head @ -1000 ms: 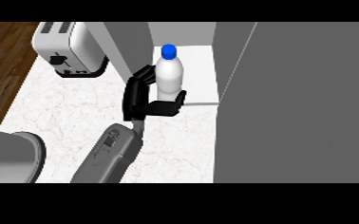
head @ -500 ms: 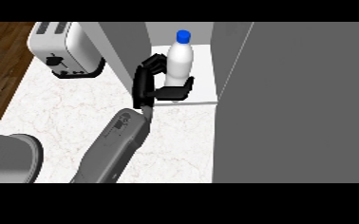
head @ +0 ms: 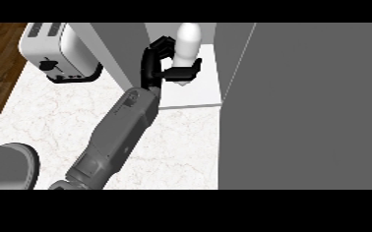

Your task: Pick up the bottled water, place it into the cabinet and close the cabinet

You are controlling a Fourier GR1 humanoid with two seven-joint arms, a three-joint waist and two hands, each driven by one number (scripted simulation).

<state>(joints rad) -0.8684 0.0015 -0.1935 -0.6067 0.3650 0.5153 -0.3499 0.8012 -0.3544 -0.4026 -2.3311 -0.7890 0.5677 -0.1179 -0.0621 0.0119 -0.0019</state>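
The bottled water has moved farther into the cabinet; the left hand, fingers wrapped round it, hasn't released yet.

I see my hand with the bottled water now further up and deeper inside the cabinet, past the front edge where it was a second ago. Forearm stretches longer across the counter. Bottle's blue cap, visible before, is now out of sight at the top. Toaster sits slightly further left in view.
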